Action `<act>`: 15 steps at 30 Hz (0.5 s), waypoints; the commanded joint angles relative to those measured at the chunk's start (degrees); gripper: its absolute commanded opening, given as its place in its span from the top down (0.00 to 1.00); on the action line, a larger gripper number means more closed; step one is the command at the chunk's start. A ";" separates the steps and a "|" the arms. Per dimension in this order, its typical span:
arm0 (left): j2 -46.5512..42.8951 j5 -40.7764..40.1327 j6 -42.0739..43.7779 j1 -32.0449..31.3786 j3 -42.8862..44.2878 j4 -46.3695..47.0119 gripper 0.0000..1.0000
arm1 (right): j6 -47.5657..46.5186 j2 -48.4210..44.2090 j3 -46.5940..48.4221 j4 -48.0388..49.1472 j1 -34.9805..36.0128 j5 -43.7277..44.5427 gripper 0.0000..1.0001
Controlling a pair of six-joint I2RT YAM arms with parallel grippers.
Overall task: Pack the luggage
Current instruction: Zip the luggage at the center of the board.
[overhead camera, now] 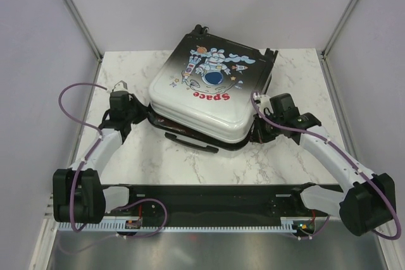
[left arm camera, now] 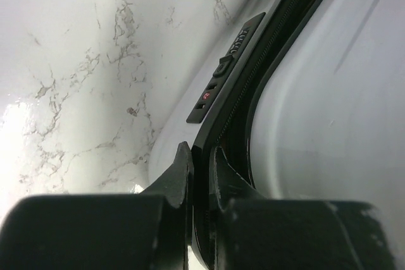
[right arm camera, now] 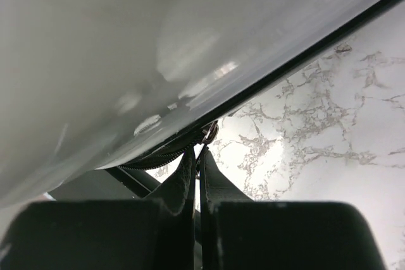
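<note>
The luggage point(overhead camera: 209, 86) lies flat on the marble table point(overhead camera: 164, 169) with its astronaut and "Space" print facing up and its lid lowered onto the base. At its left edge my left gripper point(overhead camera: 145, 114) point(left arm camera: 201, 153) is shut on the black zipper rim point(left arm camera: 235, 115), just below the combination lock point(left arm camera: 228, 67). My right gripper point(overhead camera: 258, 132) point(right arm camera: 197, 153) is at the front right corner, under the white shell point(right arm camera: 126, 49). It is shut on the metal zipper pull point(right arm camera: 209, 133).
The black carry handle point(overhead camera: 190, 141) sticks out from the suitcase's near side. White walls with metal posts close in the table on the left, right and back. A black base rail point(overhead camera: 209, 197) runs along the near edge.
</note>
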 commanded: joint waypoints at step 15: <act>-3.38 -9.55 -17.76 -8.52 2.07 -1.20 0.98 | -0.46 -1.25 9.93 -23.80 14.21 -1.65 1.00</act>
